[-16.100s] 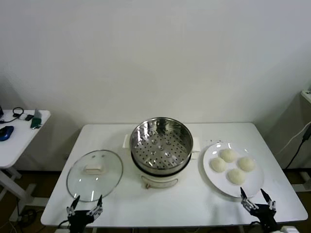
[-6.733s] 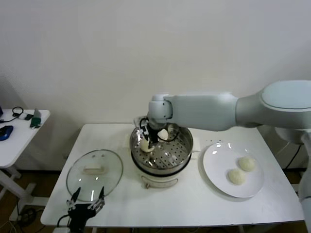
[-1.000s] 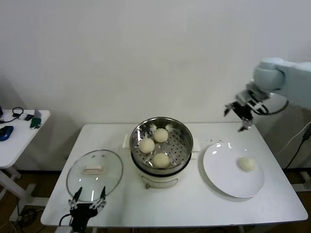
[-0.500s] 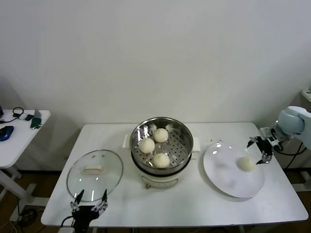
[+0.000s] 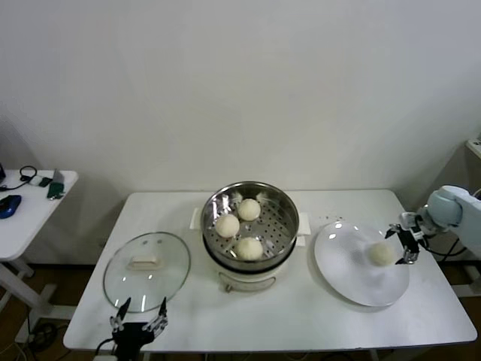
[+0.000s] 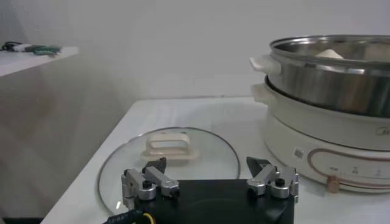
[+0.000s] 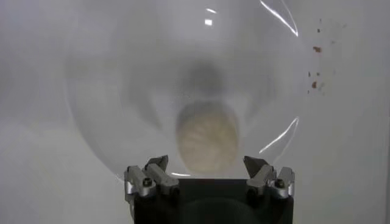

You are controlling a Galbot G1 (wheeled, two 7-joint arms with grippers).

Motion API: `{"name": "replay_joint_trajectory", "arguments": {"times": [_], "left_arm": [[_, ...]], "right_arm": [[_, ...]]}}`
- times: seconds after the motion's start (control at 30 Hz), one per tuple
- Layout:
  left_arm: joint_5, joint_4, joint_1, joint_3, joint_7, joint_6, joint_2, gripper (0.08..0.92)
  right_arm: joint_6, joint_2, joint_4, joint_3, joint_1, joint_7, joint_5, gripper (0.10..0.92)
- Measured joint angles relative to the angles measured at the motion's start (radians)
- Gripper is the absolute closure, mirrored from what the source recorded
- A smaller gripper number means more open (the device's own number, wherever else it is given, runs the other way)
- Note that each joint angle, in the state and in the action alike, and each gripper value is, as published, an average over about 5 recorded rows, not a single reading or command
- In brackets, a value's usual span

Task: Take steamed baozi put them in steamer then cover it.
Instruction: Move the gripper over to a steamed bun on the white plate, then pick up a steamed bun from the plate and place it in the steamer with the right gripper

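Note:
Three steamed baozi [image 5: 249, 209] lie in the steamer [image 5: 279, 228] at the table's middle. One baozi [image 5: 380, 254] is left on the white plate [image 5: 346, 267] at the right. My right gripper [image 5: 404, 239] is open, low over the plate's right edge, just beside that baozi. In the right wrist view the baozi [image 7: 208, 139] sits between and just ahead of the open fingertips [image 7: 206, 164]. The cover [image 5: 146, 269] lies flat on the table at the left. My left gripper [image 5: 140, 316] is open and parked at the front edge before the cover, which also shows in the left wrist view [image 6: 172, 148].
A side table [image 5: 26, 218] with small items stands at the far left. The steamer's pot base [image 6: 341, 140] rises right of the cover in the left wrist view. The table's right edge is close behind my right gripper.
My right gripper has come down from high above the table to the plate's right edge, closing in beside the last baozi. The left gripper has stayed parked.

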Motion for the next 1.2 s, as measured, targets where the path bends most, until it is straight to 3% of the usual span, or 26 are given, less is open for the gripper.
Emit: {"name": "replay_joint_trajectory", "arguments": {"times": [0.23, 0.5, 0.73, 1.2], "left_arm": [[0.001, -0.002, 0.003, 0.001, -0.001, -0.001, -0.003, 0.177], [0.001, -0.008, 0.006, -0.001, -0.002, -0.001, -0.003, 0.177], [0.0, -0.01, 0.004, 0.001, -0.003, -0.001, -0.003, 0.177], [-0.002, -0.029, -0.004, 0.006, 0.003, 0.013, 0.002, 0.177]], "right_arm": [[-0.006, 0.03, -0.03, 0.045, -0.04, 0.013, -0.014, 0.216], [-0.021, 0.041, -0.037, 0.057, -0.047, 0.004, -0.006, 0.354], [-0.043, 0.034, -0.022, 0.029, -0.01, -0.011, 0.036, 0.38], [-0.117, 0.06, 0.169, -0.352, 0.492, -0.056, 0.343, 0.388]]}}
